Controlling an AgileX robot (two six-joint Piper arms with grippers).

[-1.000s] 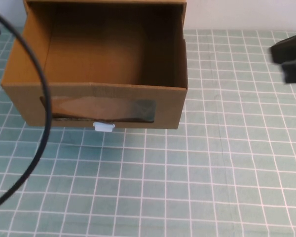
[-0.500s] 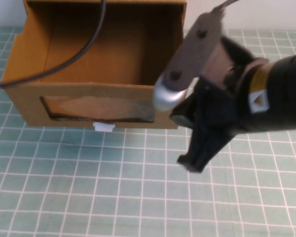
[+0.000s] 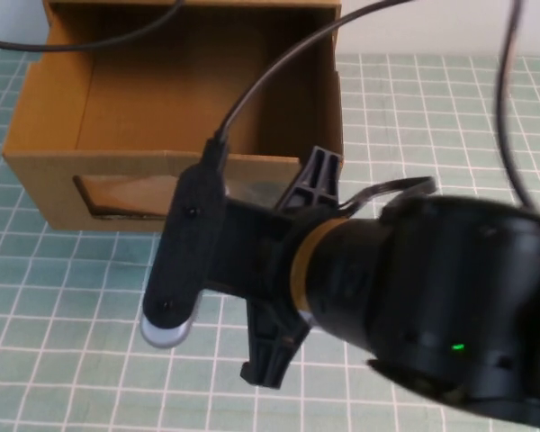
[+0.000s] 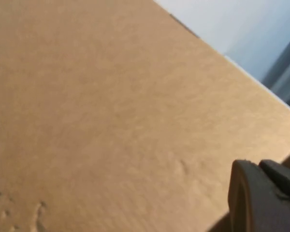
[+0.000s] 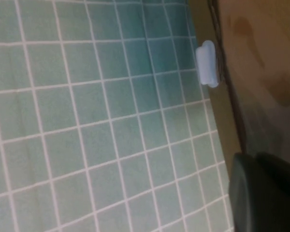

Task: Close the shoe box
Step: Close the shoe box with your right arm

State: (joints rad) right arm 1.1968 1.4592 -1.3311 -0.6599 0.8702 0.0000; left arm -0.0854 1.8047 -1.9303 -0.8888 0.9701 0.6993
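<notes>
The right hand point(image 5: 268, 193) hangs just in front of the shoe box point(image 3: 117, 108), low over the counter point(image 3: 72, 360). Only a dark corner of it shows in the right wrist view, so whether its fingers are apart or together I cannot tell. The right arm point(image 3: 414, 297) fills the near right of the high view, a big black body with an amber ring, and it hides the right end of the box's front wall. A long black plate on the arm, tipped with a silvery round cap point(image 3: 166, 331), crosses in front of the box's front wall and covers the spot below the window.

The white pull tab point(image 5: 207, 64) shows in the right wrist view, sticking out from the box's front wall over the green grid mat, near the right hand but not touching it.

The left hand point(image 4: 263, 198) sits close against a plain cardboard face of the box; two dark fingertips show at the edge of the left wrist view, and I cannot tell how its fingers stand.

The shoe box stands at the far left of the counter, its drawer pulled out. The clear window point(image 3: 130, 193) faces the robot. Inside the drawer only bare cardboard shows. Black cables point(image 3: 270, 72) arc over the open drawer.
</notes>
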